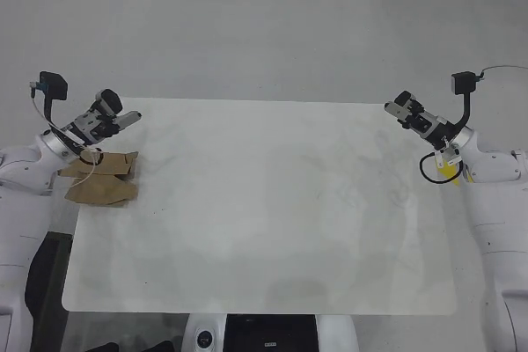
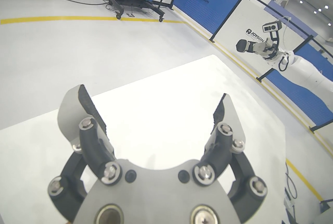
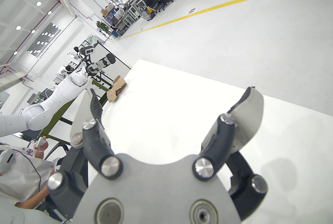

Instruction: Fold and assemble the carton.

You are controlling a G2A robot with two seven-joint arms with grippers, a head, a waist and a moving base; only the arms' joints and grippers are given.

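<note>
The carton (image 1: 104,178) lies at the worktop's (image 1: 264,220) left edge, just beside the released left end effector (image 2: 153,96). The right end effector (image 3: 170,94), also released, is well apart.

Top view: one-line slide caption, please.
Flat brown carton lies at the white table's edge near the open left tool; the open right tool hangs over the opposite far corner.
</note>
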